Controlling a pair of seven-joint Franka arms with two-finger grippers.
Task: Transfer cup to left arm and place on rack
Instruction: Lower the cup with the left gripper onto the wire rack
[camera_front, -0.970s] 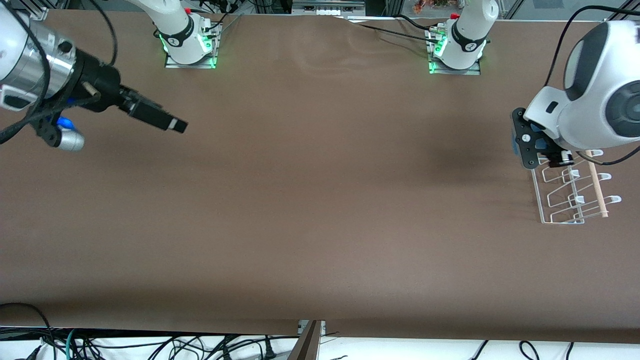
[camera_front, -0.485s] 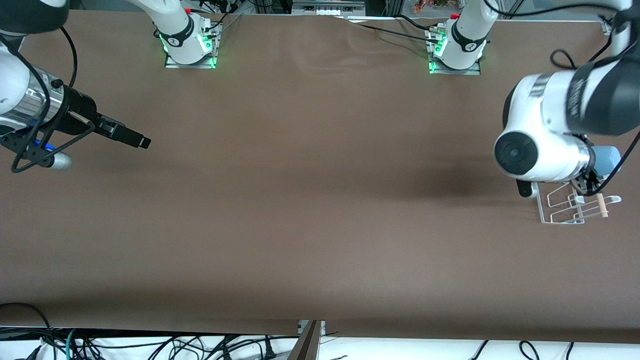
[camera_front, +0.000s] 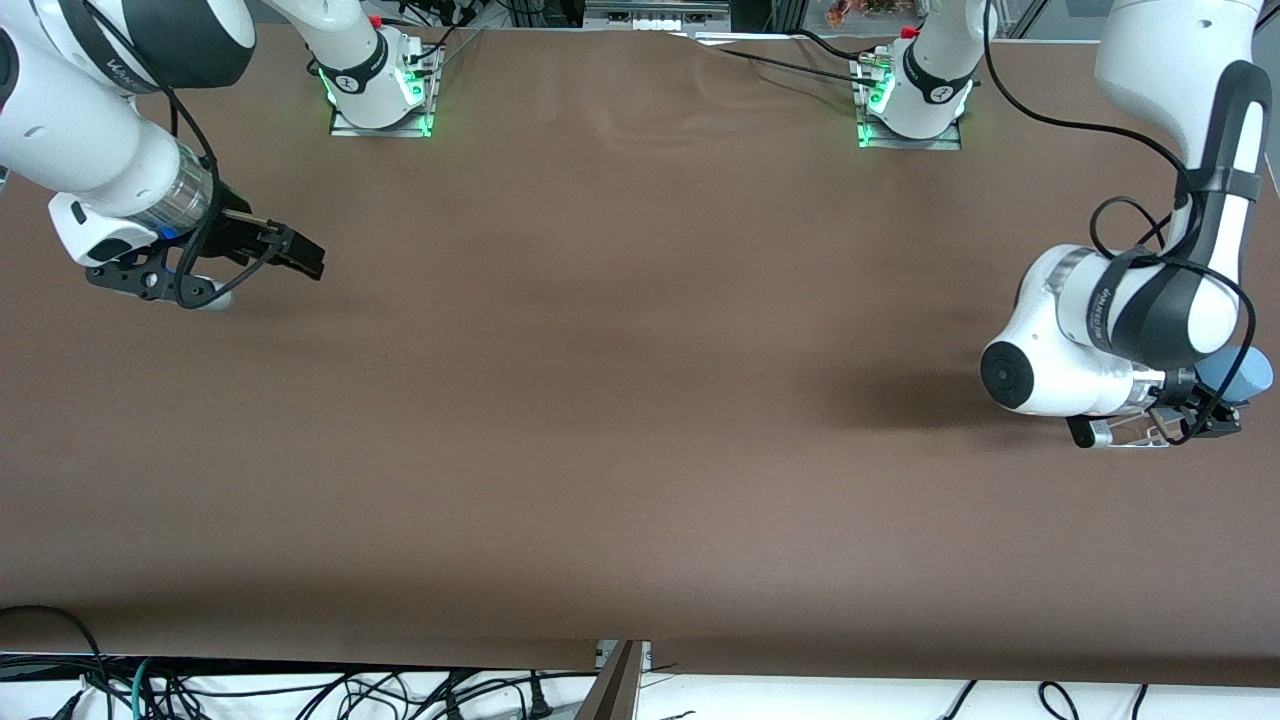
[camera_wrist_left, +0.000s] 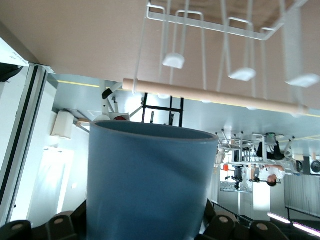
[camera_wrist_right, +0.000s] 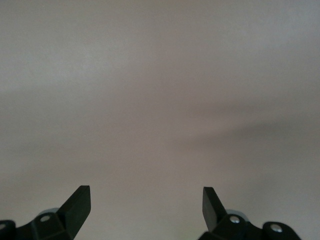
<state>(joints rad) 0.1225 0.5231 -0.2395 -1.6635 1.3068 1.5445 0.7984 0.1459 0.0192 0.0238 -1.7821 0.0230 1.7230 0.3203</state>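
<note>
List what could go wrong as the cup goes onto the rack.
1. The left end effector grips the cup low, near one end; it might tilt or slip on contact.
2. The dowel lies across the rack; the rim could catch it.
3. The arm hides most of the rack from the front.

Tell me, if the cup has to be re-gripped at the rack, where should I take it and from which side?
Judging by its pose, grip the cup across its smooth tapering wall, about mid-height, since it has no handle. The left gripper is shut on it already over the rack. Come from the side away from the rack's wire loops and wooden dowel, which crowd its rim. The right gripper waits open.
</note>
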